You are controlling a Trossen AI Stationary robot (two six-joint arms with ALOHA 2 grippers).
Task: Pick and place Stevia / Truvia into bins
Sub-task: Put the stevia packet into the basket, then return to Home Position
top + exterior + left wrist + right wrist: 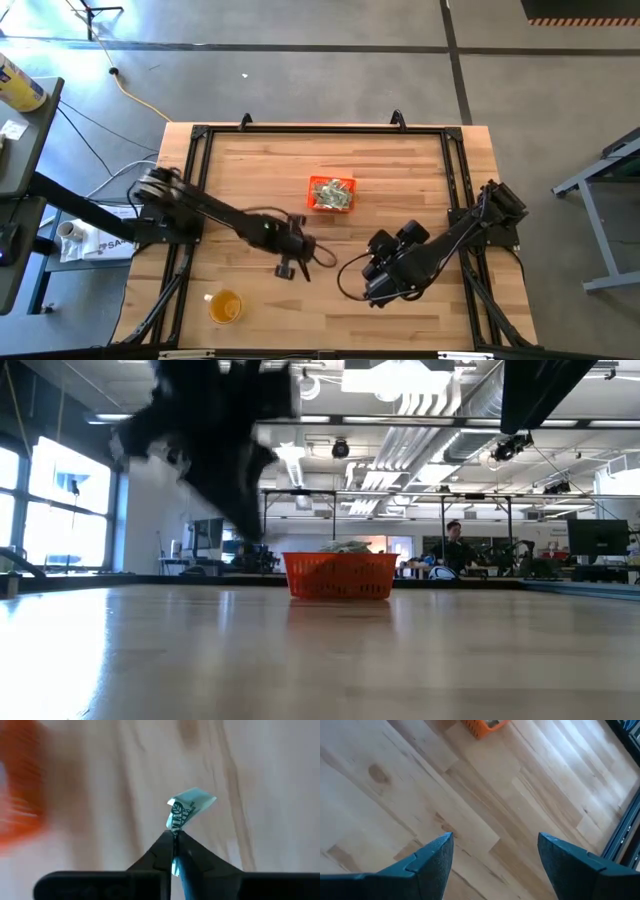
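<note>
The orange bin sits at the table's middle, toward the far side, heaped with pale green and white sachets; the low view shows it too. My left gripper is near the table's middle, on the near-left side of the bin, shut on one sachet. The bin shows as an orange blur in the left wrist view. My right gripper waits open over bare wood at the near right, its fingers spread wide. My left gripper pinches one white and green sachet by its end between the two fingertips. The rest of the sachet sticks out past the fingertips, bent and crumpled, lifted clear of the wood.
A round translucent yellow-orange cup stands near the table's near left corner. A black frame runs around the tabletop. Bare wood lies between the two grippers and around the bin. A person sits far behind the table.
</note>
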